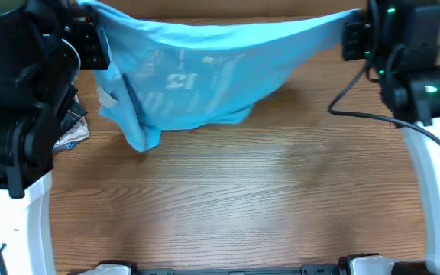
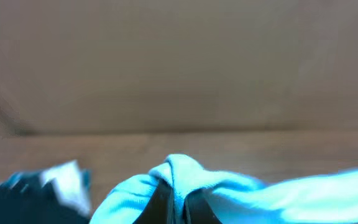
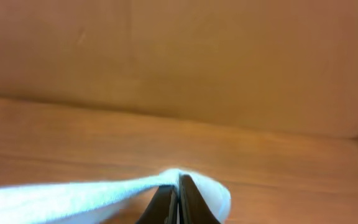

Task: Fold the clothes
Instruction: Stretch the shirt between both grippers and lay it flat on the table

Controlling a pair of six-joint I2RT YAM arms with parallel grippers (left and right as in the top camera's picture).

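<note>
left jaws: together, clamped on a bunched fold of the light sky-blue short-sleeved cotton t-shirt; in my left wrist view the cloth puffs up over the dark tips
right jaws: together, pinching a thin edge of the same t-shirt, which runs off to the left of my right wrist view as a pale band
t-shirt position: hung in the air between my two jaws along the far side of the brown wood-grain surface; its upper edge is pulled nearly straight from one grip to the other, dipping a little in the middle
t-shirt body: sags toward me below that edge, deepest on my left side, where a folded corner hangs lowest; whether that corner touches the surface i cannot tell
print: pale white lettering shows faintly on the chest, too blurred to read
left arm: my black and white left arm stands at the far left corner, its wrist level with the t-shirt's top edge
right arm: my black and white right arm stands at the far right corner, with a black cable looping beside it
beside my left arm: a crumpled dark and white bundle lies on the surface, near the hanging corner but apart from it
backdrop: a plain brown wall rises behind the surface's far edge
</note>
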